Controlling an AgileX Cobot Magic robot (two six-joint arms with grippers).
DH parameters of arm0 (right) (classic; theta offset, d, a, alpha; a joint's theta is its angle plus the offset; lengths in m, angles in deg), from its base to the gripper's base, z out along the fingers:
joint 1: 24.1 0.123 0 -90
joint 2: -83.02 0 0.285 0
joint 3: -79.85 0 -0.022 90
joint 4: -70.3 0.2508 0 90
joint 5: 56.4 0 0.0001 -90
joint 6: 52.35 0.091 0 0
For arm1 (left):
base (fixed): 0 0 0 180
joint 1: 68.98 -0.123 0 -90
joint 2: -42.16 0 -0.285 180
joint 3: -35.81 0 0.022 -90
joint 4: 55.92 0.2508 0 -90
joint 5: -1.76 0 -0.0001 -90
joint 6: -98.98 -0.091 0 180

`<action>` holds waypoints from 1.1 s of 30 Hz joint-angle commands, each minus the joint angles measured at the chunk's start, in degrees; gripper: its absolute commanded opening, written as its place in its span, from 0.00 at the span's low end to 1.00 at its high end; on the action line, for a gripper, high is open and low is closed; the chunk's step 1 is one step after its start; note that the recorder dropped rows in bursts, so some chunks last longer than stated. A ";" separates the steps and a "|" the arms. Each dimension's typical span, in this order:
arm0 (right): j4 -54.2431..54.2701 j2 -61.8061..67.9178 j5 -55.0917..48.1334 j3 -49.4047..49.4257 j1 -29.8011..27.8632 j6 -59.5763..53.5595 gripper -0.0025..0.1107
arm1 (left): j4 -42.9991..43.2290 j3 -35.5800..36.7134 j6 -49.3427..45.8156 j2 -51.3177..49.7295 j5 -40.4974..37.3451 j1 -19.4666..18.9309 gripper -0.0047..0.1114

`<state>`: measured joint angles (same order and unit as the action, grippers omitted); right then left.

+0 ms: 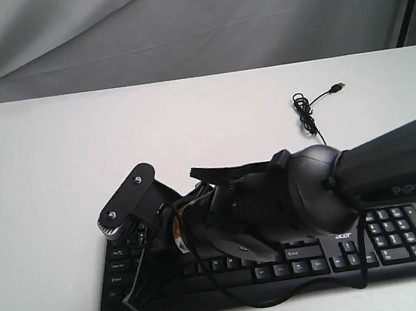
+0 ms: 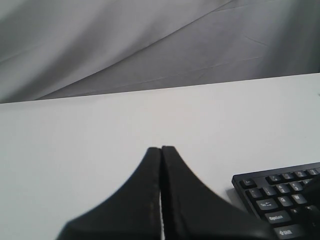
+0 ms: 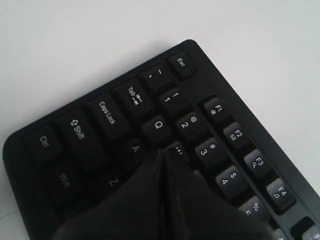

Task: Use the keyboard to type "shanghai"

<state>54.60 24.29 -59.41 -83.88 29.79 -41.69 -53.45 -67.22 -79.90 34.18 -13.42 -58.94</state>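
Note:
The black keyboard (image 1: 386,244) lies along the table's near edge, with its acer logo and number pad at the right. My right arm (image 1: 392,171) reaches across it to its left end. In the right wrist view my right gripper (image 3: 162,151) is shut and empty, its tip down among the keys (image 3: 159,125) between A and W, hiding the key beneath. My left gripper (image 2: 161,148) is shut on nothing above the bare table, beside the keyboard's (image 2: 280,200) Esc corner. It does not show clearly in the exterior view.
The keyboard's thin USB cable (image 1: 305,109) lies coiled on the white table (image 1: 56,159) behind the keyboard, its plug (image 1: 340,86) loose. A grey cloth backdrop (image 1: 176,23) hangs behind the table. The right arm's wrist camera bracket (image 1: 126,203) sticks up over the keyboard's left end.

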 commanded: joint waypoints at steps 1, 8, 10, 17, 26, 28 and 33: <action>-0.21 0.07 -0.09 -0.23 0.12 -0.38 0.02 | 0.27 0.25 0.16 0.20 0.33 0.20 0.04; -0.21 0.07 -0.09 -0.23 0.24 -0.38 0.02 | 0.27 0.25 0.16 0.20 0.33 0.20 0.04; -0.21 0.47 0.01 -0.23 0.23 -0.38 0.02 | 0.27 0.25 0.16 0.20 0.33 0.20 0.04; -0.21 2.26 1.46 -0.23 0.36 -0.38 0.02 | 0.27 0.25 0.16 0.20 0.33 0.20 0.04; -0.21 2.26 1.46 -0.23 0.36 -0.38 0.02 | 0.27 0.25 0.16 0.20 0.33 0.20 0.04; -0.21 1.89 1.46 -0.23 0.36 -0.38 0.02 | 0.27 0.25 0.16 0.20 0.33 0.20 0.04; -0.88 -1.24 -0.22 0.54 0.36 -1.22 0.02 | 0.27 0.25 0.16 0.20 0.33 0.20 0.04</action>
<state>54.55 25.24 -58.65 -83.98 29.90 -41.99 -53.45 -67.22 -79.90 34.18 -13.42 -58.94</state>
